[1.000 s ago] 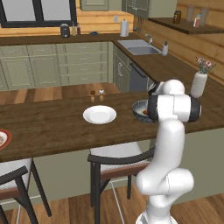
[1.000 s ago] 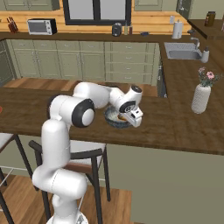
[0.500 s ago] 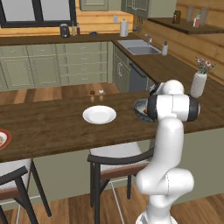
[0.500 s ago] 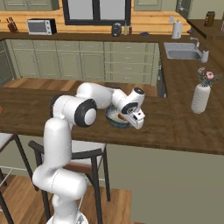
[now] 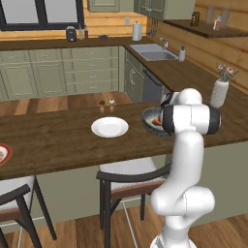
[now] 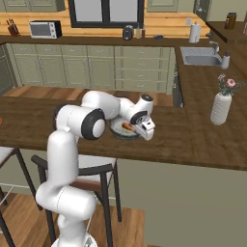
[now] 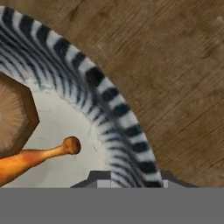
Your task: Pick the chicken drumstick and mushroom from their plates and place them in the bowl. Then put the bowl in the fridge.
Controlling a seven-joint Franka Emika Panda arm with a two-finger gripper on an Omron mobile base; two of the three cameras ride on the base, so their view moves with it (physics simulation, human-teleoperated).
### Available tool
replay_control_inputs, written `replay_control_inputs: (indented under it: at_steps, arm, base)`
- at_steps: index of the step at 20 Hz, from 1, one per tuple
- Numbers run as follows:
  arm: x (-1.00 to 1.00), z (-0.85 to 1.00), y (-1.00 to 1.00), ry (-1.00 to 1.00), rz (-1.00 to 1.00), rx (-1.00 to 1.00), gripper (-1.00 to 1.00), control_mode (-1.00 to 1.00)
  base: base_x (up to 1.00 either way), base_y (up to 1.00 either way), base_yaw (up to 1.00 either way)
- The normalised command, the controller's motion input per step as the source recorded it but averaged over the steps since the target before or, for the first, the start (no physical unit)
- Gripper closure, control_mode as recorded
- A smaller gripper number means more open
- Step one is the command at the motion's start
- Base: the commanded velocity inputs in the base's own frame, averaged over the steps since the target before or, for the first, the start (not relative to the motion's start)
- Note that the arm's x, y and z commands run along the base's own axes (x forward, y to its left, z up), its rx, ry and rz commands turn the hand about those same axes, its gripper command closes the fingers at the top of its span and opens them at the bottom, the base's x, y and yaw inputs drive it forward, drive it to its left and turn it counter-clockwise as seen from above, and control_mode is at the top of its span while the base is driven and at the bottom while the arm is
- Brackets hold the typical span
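The hand (image 6: 146, 129) is clamped on the rim of the bowl (image 7: 109, 113), which holds the chicken drumstick (image 7: 30, 159) and mushroom (image 7: 15, 114) on the worktop (image 7: 175, 65).

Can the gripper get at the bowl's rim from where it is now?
Probably yes: the gripper sits at the bowl, its jaws straddling the near rim, nothing between; the chicken drumstick and mushroom lie inside, off the rim.

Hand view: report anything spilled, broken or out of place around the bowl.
Nothing stands out. The orange-brown chicken drumstick and tan mushroom lie inside the striped-rim bowl, which sits tilted on the brown wooden counter. The claw straddles its rim.
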Motion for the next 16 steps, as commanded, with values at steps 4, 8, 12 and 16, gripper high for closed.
replay_control_inputs:
  at_steps: [4, 8, 12, 16]
  arm:
    - [0.0, 0.15, 0.27, 0.0, -0.18, -0.08, 1.0, -1.0]
    - [-0.01, 0.49, 0.03, 0.13, -0.2, -0.05, 1.0, -1.0]
    - [-0.24, 0.61, 0.0, 0.11, -0.17, -0.02, 1.0, -1.0]
    - [-0.48, 0.45, -0.01, 0.05, -0.13, 0.0, 1.0, -1.0]
  base:
    - [0.0, 0.0, 0.0]
    - [0.0, 0.0, 0.0]
    - [0.0, 0.0, 0.0]
    - [0.0, 0.0, 0.0]
